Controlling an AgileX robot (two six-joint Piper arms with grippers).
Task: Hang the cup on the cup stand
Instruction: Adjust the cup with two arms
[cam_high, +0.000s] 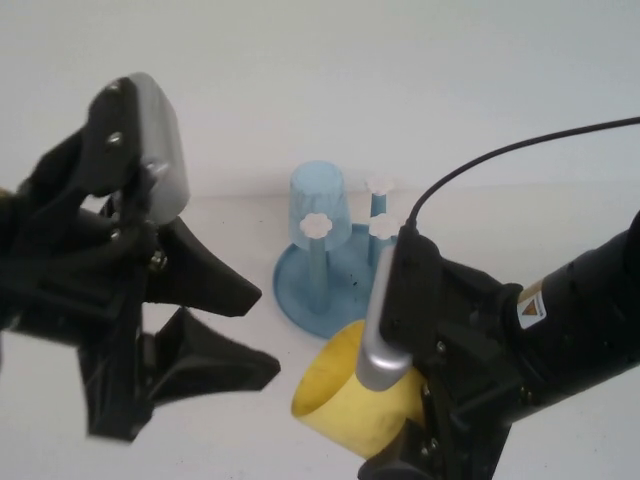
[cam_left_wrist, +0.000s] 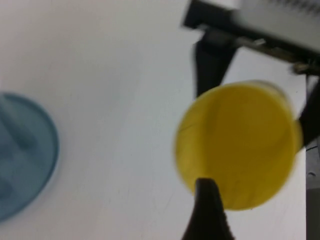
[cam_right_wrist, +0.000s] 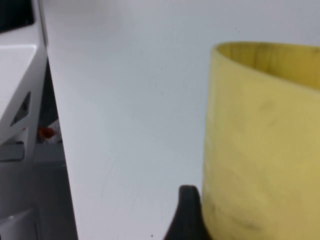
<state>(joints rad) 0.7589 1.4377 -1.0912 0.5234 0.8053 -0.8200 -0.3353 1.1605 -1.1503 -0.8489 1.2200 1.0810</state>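
Note:
The yellow cup (cam_high: 350, 392) lies tilted in the air, its open mouth toward my left side, just in front of the cup stand (cam_high: 296, 292). My right gripper (cam_high: 415, 410) is shut on the cup; one black finger (cam_right_wrist: 186, 215) presses against its wall (cam_right_wrist: 260, 150). My left gripper (cam_high: 255, 328) stands open a short way left of the cup, touching nothing. The left wrist view looks into the cup's round mouth (cam_left_wrist: 235, 145) beyond a black fingertip (cam_left_wrist: 206, 200). The stand has a round blue base and upright pegs with white flower caps (cam_high: 384, 227).
A light blue cup (cam_high: 318, 196) sits upside down over one peg of the stand. The white table's edge and a white frame (cam_right_wrist: 20, 100) beside it show in the right wrist view. The stand's base (cam_left_wrist: 22, 155) shows in the left wrist view.

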